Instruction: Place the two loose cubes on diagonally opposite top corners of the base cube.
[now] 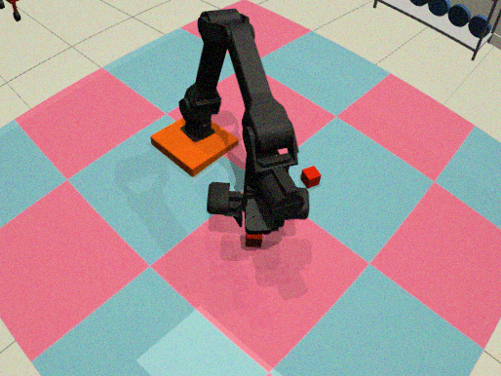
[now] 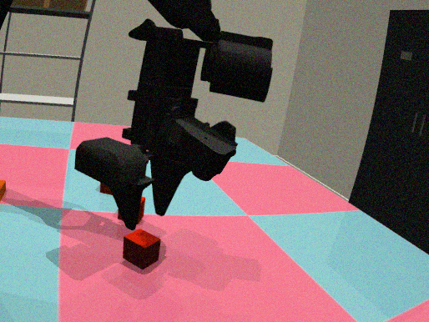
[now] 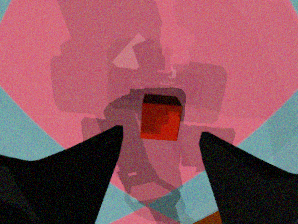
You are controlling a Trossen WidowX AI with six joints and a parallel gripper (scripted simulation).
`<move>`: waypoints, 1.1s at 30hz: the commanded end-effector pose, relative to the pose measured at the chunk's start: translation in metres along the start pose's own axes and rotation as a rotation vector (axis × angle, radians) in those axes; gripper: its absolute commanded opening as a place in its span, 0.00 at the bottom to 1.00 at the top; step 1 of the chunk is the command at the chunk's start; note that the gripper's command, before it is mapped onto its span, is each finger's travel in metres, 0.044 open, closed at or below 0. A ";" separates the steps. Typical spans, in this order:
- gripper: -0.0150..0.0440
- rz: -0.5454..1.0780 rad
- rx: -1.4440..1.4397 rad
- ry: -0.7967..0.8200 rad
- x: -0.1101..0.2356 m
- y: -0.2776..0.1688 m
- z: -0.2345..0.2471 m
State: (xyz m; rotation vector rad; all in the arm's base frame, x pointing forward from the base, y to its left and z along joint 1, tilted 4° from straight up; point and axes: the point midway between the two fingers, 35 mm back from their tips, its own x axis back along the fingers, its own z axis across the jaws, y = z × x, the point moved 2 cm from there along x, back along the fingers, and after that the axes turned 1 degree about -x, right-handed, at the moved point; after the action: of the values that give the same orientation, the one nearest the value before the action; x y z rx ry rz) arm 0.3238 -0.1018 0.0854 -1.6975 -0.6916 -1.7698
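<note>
- Gripper is held part-open above the nearest red cube; nothing is gripped.
- Second cube is seen just behind it, partly hidden.
- Third cube is set further back.

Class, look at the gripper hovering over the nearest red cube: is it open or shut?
Open. The gripper hangs above the red cube, its fingers apart with the cube showing between and below them; the cube rests on the pink tile.

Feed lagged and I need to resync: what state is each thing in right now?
Black parallel-jaw gripper: open, empty, hovering above the nearest cube.
Nearest red cube: on the pink tile, ungrasped, level.
Middle red cube: on the floor, mostly hidden behind a finger.
Farthest red cube: on a blue tile, untouched.
</note>
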 end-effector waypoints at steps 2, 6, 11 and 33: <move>0.70 0.009 -0.004 0.001 -0.008 -0.002 0.000; 0.70 0.009 -0.004 0.001 -0.014 -0.002 0.000; 0.70 0.009 -0.004 0.001 -0.022 -0.002 0.000; 0.43 0.009 -0.004 0.002 -0.040 -0.002 0.000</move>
State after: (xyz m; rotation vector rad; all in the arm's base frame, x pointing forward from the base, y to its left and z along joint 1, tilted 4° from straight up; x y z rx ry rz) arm 0.3225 -0.0986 0.0458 -1.7012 -0.6854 -1.7630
